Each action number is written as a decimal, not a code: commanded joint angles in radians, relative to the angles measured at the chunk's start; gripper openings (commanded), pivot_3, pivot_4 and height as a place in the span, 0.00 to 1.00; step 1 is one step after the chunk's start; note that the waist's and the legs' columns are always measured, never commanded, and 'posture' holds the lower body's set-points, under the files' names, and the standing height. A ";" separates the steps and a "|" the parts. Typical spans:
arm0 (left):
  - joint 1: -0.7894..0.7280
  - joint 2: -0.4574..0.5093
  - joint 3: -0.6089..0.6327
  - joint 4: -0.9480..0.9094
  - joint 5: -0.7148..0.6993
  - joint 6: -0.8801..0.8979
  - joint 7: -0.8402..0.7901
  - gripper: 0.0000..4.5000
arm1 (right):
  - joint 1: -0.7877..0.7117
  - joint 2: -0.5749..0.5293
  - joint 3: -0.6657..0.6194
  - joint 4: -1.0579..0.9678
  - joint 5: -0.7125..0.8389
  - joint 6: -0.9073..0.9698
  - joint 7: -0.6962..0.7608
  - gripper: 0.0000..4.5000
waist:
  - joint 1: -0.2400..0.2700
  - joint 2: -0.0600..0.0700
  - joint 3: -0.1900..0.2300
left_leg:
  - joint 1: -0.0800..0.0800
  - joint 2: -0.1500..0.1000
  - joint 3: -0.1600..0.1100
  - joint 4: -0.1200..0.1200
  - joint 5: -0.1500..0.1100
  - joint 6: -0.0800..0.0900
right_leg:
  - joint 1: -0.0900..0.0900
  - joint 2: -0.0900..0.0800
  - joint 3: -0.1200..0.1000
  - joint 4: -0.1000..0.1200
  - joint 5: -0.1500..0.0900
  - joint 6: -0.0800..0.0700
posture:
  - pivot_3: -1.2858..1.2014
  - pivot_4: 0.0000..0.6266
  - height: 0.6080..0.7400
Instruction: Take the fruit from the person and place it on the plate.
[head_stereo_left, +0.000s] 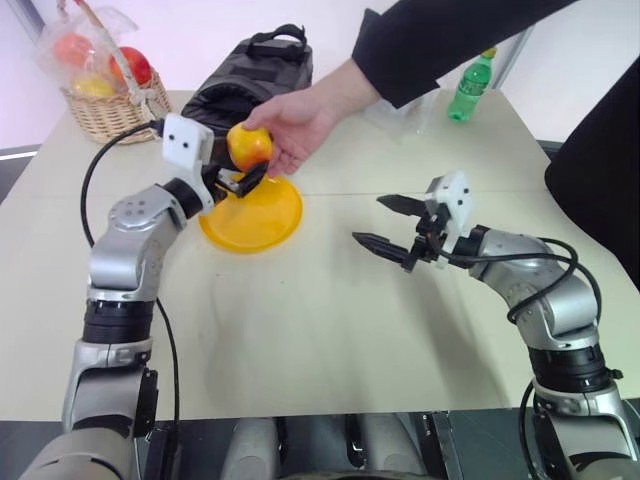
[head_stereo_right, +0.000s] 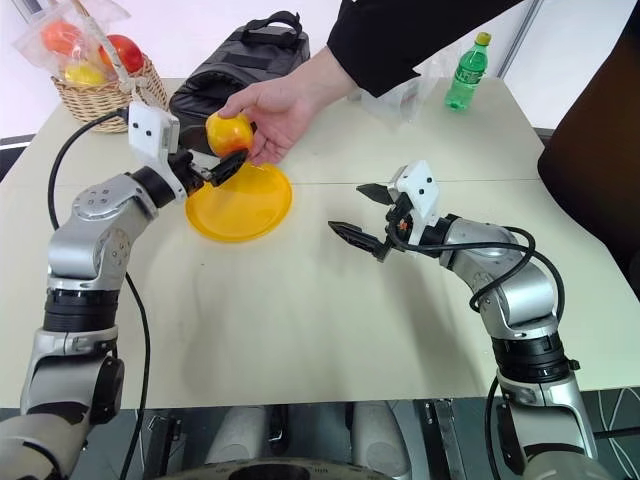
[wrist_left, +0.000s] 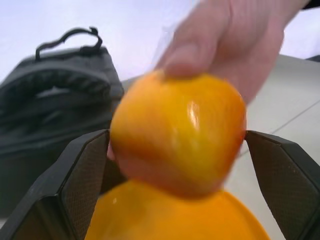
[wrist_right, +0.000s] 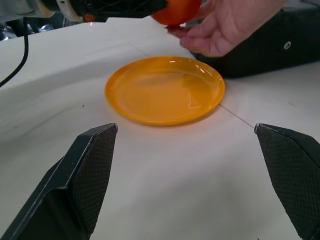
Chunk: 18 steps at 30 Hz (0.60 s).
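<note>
in the upper left of the frame the person's hand (head_stereo_left: 300, 118) holds the fruit (head_stereo_left: 248, 146) above the plate (head_stereo_left: 252, 214), between the left gripper's (head_stereo_left: 240, 182) spread fingers, while the right gripper (head_stereo_left: 385, 222) hangs spread at centre right.

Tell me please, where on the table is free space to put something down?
Free: the wide table stretch between both arms, below the plate, and the patch in front of the green bottle. Crowded: the far left corner with the wicker basket and black bag.

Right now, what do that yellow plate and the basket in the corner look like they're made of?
The plate looks like smooth, glossy plastic: light glints off its surface. The basket looks like woven wicker, tan and matte, with a visible weave on its side.
</note>
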<state>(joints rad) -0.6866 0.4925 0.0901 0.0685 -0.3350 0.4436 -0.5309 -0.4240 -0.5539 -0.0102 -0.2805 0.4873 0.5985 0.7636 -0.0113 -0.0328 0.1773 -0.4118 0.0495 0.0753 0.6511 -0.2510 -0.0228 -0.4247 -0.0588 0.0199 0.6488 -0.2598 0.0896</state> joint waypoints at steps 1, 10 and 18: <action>-0.042 -0.004 0.001 0.013 0.016 -0.036 -0.009 0.99 | 0.007 0.000 -0.027 -0.052 0.018 -0.002 -0.014 1.00 | 0.000 0.000 0.000 | 0.000 0.000 0.000 0.000 0.000 0.000 | 0.000 0.000 0.000 0.000 0.000 0.000 | 0.52 0.24 1.00; -0.082 -0.038 -0.020 0.059 0.042 -0.051 -0.028 0.94 | 0.005 0.003 -0.028 -0.037 0.010 -0.020 -0.035 1.00 | 0.000 0.000 0.000 | 0.000 0.000 0.000 0.000 0.000 0.000 | 0.000 0.000 0.000 0.000 0.000 0.000 | 0.52 0.24 1.00; -0.063 -0.036 -0.014 0.041 0.049 -0.046 -0.027 0.74 | -0.002 0.008 -0.025 -0.021 0.005 -0.033 -0.038 1.00 | -0.001 0.000 0.000 | 0.000 0.000 0.000 0.000 0.000 0.000 | 0.000 0.000 0.000 0.000 0.000 0.000 | 0.52 0.24 1.00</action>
<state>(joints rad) -0.7472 0.4501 0.0627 0.1470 -0.2888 0.4098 -0.5610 -0.4066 -0.5508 -0.0119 -0.2822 0.4854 0.5892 0.7282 -0.0118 -0.0328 0.1773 -0.4118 0.0496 0.0751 0.6512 -0.2510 -0.0228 -0.4247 -0.0586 0.0199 0.6490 -0.2598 0.0896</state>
